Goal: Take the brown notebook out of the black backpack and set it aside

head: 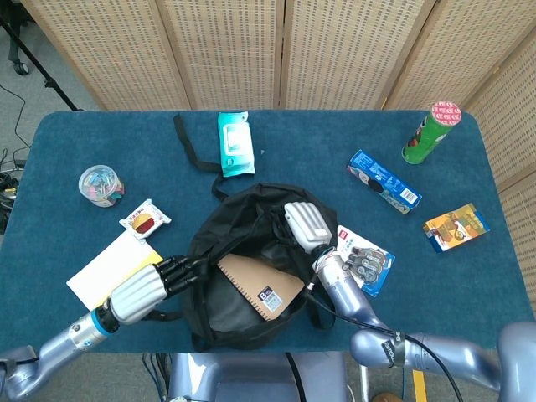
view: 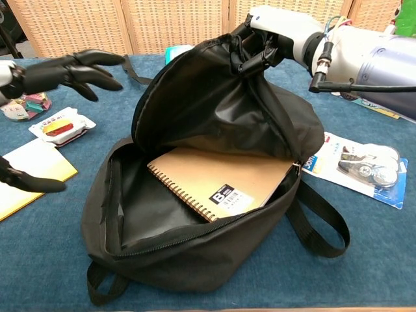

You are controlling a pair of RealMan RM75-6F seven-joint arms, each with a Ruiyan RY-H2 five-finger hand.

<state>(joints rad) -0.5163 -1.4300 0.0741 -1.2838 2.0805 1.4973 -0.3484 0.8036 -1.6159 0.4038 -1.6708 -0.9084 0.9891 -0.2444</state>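
The backpack [head: 243, 268] lies open in the middle of the blue desk [head: 75, 134]. The right hand [view: 270, 36] pinches the upper flap of the backpack and holds it lifted, so the main compartment gapes toward the chest camera. Inside it lies the notebook [view: 224, 185], flat, its spiral edge toward the lower left and a white label with a "B" near its front corner; in the head view it shows as a tan sheet [head: 261, 285] in the backpack's mouth.

The left hand [head: 146, 289] holds nothing, its black fingers [view: 88, 68] spread apart. It hangs at the backpack's left rim, fingertips pointing toward the opening; whether they touch the fabric I cannot tell.

Left of the backpack a yellow pad [head: 109, 272] lies on the desk, with a small snack packet [head: 145, 222] and a tub of clips [head: 100, 184] beyond it. A teal wipes pack [head: 235, 142] sits behind the backpack. To the right are a blister card [head: 364, 261] just beside the backpack, a blue box [head: 383, 182], an orange box [head: 456, 227] and a green can [head: 431, 131].
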